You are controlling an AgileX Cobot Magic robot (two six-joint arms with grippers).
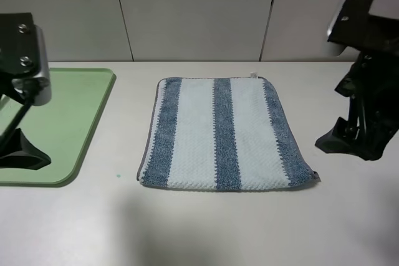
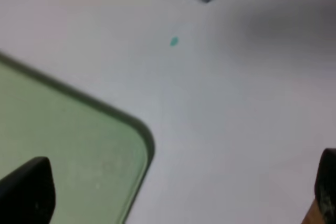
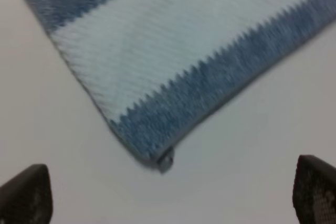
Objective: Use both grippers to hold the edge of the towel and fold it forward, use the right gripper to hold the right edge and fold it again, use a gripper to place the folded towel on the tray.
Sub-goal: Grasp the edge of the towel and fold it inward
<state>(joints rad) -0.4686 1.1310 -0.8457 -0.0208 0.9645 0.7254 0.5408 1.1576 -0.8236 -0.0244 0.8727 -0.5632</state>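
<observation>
Pale tabletop (image 1: 206,228), towel (image 1: 224,132) flat, left gripper (image 2: 176,203) and right gripper (image 3: 168,198) gaping, empty. Could easily miss that thin hem (image 1: 142,166), just bunch cloth.

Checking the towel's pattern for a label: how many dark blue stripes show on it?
3 dark stripes on the towel: one along its left side, one down the middle, one along its right side, in the high view. Any underneath are hidden.
</observation>
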